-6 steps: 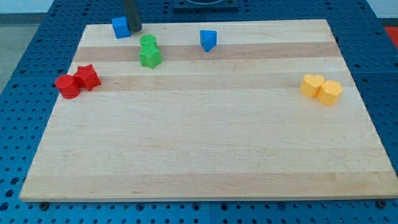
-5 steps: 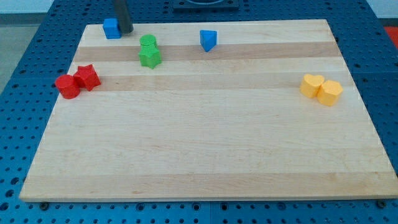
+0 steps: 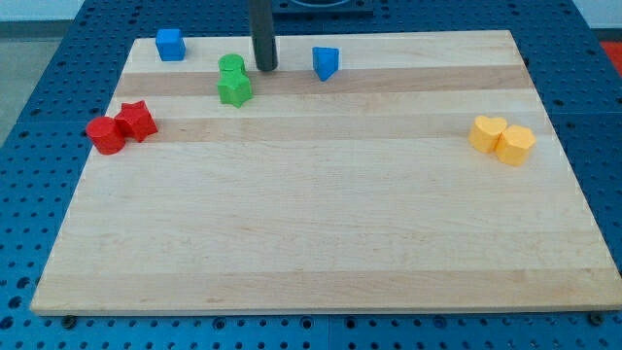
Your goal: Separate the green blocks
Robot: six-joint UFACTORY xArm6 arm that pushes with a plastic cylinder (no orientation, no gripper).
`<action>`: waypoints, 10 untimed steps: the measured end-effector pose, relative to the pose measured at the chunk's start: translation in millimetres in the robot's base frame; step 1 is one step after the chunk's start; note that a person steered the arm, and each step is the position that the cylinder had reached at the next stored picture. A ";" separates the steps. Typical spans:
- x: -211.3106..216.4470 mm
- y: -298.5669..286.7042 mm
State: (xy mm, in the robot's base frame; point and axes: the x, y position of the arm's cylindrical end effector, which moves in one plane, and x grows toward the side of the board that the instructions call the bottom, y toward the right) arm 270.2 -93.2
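Observation:
Two green blocks touch each other near the view's top left: a green cylinder (image 3: 231, 66) and, just below it, a green star-shaped block (image 3: 234, 89). My tip (image 3: 265, 68) stands on the board just to the right of the green cylinder, a small gap apart, and left of the blue triangular block (image 3: 326, 63).
A blue cube (image 3: 170, 44) sits at the board's top left corner. Two red blocks (image 3: 120, 126) touch at the left edge. A yellow heart (image 3: 487, 132) and a yellow hexagon (image 3: 516, 145) touch at the right. The wooden board (image 3: 321, 233) lies on a blue pegboard.
My tip has moved right from beside the blue cube to just right of the green cylinder. The blue cube was first pushed a little left toward the corner. The green blocks have not moved.

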 end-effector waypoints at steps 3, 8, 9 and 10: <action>13.6 -71.6; 12.4 -123.8; 12.4 -115.3; 12.4 -62.3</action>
